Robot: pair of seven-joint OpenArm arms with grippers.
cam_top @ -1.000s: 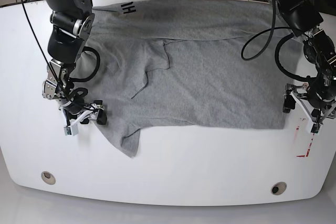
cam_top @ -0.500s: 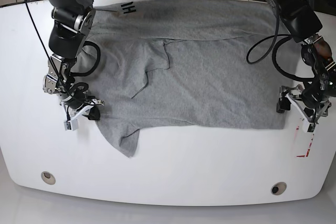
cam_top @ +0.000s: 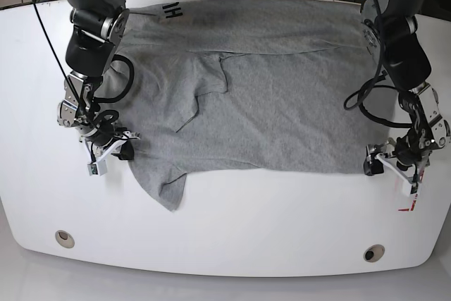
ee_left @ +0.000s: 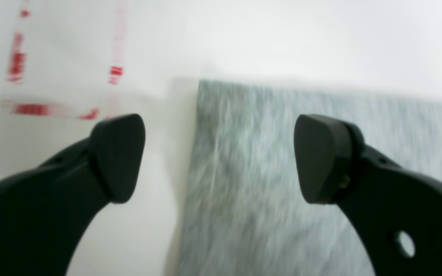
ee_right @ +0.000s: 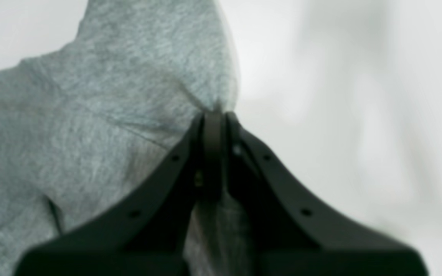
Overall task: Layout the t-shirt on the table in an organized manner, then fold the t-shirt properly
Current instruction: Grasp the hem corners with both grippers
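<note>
The t-shirt lies spread over the upper middle of the table in the base view, grey fabric partly folded over itself, with black lettering showing at its upper left edge. One sleeve tip points down toward the lower left of the frame.

At the left of that view, the right gripper sits low at the shirt's left edge. Its wrist view shows the jaws pressed together on a pinch of grey cloth — the fabric puckers and rises into a peak just above the fingertips, so the gripper has hold of the shirt.

At the right of the base view, the left gripper hovers at the shirt's lower right corner. Its wrist view shows both black fingers spread wide apart, nothing between them — one over bare white tabletop, the other over the grey cloth, the shirt's straight edge running between them. A red mark lies at the upper left of that frame, just beside the corner
</note>
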